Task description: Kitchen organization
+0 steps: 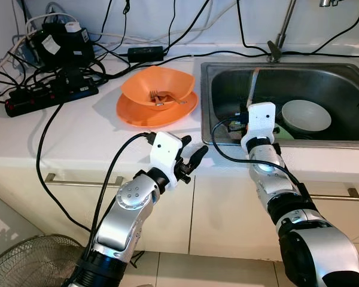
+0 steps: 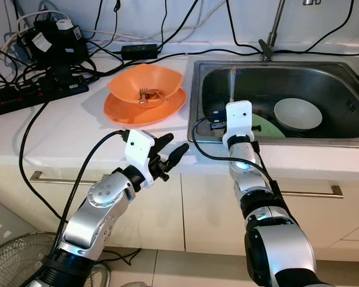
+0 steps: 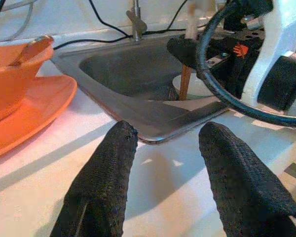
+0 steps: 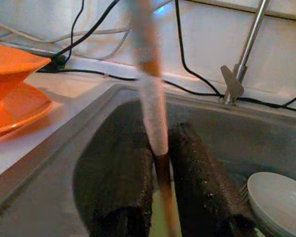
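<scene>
In the left eye view, an orange bowl (image 1: pixel 158 88) holding forks was seen stacked on an orange plate (image 1: pixel 131 112) on the white counter (image 1: pixel 78 131), beside the sink (image 1: pixel 215 78). A white bowl (image 1: pixel 306 115) lay in the sink. In the left wrist view, the left gripper (image 3: pixel 165 148) was held spread above the counter edge. In the right wrist view, the right gripper (image 4: pixel 160 163) was pinched on a wooden stick (image 4: pixel 150 98) over the sink.
</scene>
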Tool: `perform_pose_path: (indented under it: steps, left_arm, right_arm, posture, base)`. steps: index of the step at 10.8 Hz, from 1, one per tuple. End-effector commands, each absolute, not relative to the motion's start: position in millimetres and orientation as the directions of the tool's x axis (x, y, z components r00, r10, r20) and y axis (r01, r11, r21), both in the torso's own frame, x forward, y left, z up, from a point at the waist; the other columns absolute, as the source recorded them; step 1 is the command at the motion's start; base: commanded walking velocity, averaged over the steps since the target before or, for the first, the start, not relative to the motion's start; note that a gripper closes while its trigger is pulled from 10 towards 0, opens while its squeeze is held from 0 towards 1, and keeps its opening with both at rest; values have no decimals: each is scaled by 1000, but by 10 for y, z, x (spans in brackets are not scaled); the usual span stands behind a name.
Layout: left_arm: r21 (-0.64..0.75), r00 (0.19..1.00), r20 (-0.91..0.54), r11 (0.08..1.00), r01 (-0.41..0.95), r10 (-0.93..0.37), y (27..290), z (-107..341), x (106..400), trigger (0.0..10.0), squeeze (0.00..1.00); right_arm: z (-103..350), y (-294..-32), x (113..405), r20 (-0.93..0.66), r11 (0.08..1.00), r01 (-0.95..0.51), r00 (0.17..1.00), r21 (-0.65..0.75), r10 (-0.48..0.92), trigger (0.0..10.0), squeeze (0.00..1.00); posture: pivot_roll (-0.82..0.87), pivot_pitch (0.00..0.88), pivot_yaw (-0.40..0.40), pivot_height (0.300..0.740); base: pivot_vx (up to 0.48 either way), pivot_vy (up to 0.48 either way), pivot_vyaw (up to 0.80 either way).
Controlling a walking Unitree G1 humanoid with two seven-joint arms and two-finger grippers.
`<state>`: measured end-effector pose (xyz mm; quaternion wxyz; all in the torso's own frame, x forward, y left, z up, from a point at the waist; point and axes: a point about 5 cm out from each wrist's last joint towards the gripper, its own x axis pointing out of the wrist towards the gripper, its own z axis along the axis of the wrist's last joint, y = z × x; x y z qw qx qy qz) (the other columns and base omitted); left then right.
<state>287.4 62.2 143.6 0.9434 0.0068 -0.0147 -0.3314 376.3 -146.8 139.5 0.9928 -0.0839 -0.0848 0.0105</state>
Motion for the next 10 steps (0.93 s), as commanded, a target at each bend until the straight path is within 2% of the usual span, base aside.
perform_pose_path:
  steps: [1,4,5,7,8,9,10]
  left_arm:
    - [31,786,14,786,617,-617,640,1408,2864,10000,0]
    - [32,784,12,784,620,-621,628,1399,2857,10000,0]
    - [33,783,11,783,621,-621,623,1396,2858,10000,0]
    - [38,783,12,783,621,-622,619,1403,2862,10000,0]
    - [39,784,12,784,620,-620,620,1404,2864,10000,0]
    - [40,786,14,786,617,-618,620,1408,2868,10000,0]
    - [40,786,15,786,617,-618,616,1408,2869,10000,0]
  right_arm:
    - [1392,-1446,3764,167,986,-16,985,-169,44,10000,1000]
    - [1396,-1441,3768,168,985,-13,985,-174,43,10000,992]
    - [1402,-1447,3771,170,984,-7,985,-178,38,10000,0]
    - [1422,-1484,3775,179,985,7,983,-174,24,10000,0]
    - [1432,-1495,3777,186,985,11,982,-170,21,10000,1000]
    - [1442,-1506,3782,187,983,19,982,-182,15,10000,682]
    - [1447,-1521,3787,186,982,28,983,-187,8,10000,0]
  posture:
    - [125,0,27,740]
    - [124,0,28,740]
    - [120,0,29,740]
    - [120,0,27,740]
    - [120,0,27,740]
    - [118,0,27,740]
    - [117,0,27,740]
  base:
    - [0,0,0]
    - [0,0,0]
    - [0,0,0]
    - [0,0,0]
    - [0,0,0]
    - [0,0,0]
    - [0,0,0]
